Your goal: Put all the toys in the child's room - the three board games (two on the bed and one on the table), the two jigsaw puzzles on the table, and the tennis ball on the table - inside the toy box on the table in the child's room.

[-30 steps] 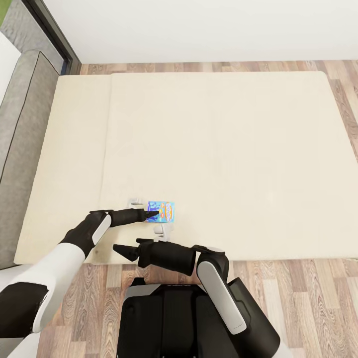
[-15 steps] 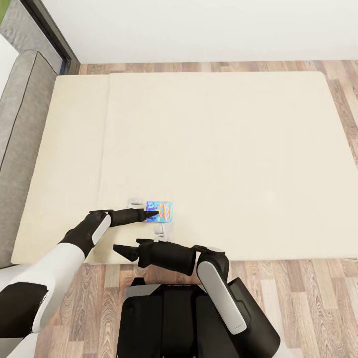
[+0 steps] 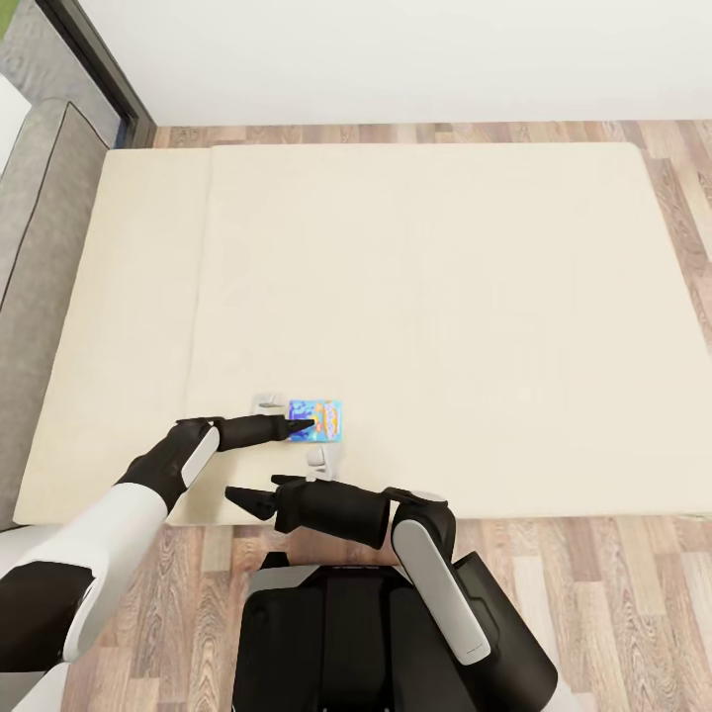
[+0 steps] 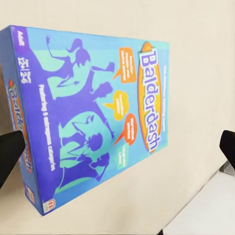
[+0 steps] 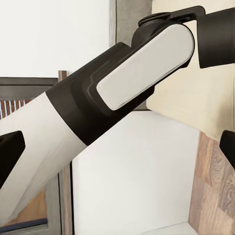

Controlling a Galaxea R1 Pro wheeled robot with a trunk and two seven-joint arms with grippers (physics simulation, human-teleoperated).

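Note:
A small blue board game [image 3: 319,418], lettered Balderdash, lies flat on the beige bed [image 3: 445,297] near its front edge. My left gripper [image 3: 295,429] reaches to the game's near end and stands open. In the left wrist view the game [image 4: 93,117] lies between the wide-spread fingers of the left gripper [image 4: 118,151]. One fingertip [image 4: 9,154] is at the box's edge and the other is well off it. My right gripper [image 3: 259,491] hovers open over the bed's front edge, nothing between its fingers. In the right wrist view it [image 5: 117,147] looks at my left forearm [image 5: 122,98].
The grey headboard [image 3: 40,218] runs along the bed's left side, with a dark door frame [image 3: 99,69] behind it. A white wall stands at the back. Wooden floor [image 3: 593,593] shows in front of and beside the mattress.
The whole picture has slid slightly left, so the camera moved. Both arms keep the same pose. The blue game sits a touch nearer my left gripper.

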